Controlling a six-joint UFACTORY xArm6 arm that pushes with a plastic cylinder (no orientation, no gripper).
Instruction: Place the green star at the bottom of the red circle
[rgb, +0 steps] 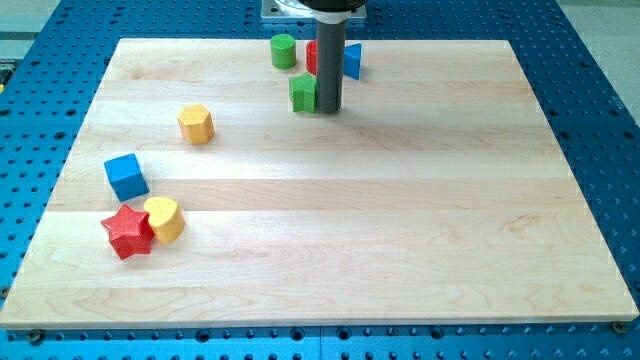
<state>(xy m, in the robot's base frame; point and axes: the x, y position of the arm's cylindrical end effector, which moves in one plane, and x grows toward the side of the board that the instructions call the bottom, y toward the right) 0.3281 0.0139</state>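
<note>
The green star (303, 93) lies near the view's top centre of the wooden board. My tip (330, 108) rests on the board right against the star's right side. The red circle (313, 57) sits just above the star, mostly hidden behind my dark rod, with only its left edge showing. The star is below the red circle and slightly to its left, with a small gap between them.
A green circle (283, 50) stands left of the red circle. A blue triangle (352, 62) sits right of the rod. A yellow hexagon (196, 124) lies at the upper left. A blue cube (126, 177), a red star (127, 232) and a yellow heart (164, 219) cluster at the lower left.
</note>
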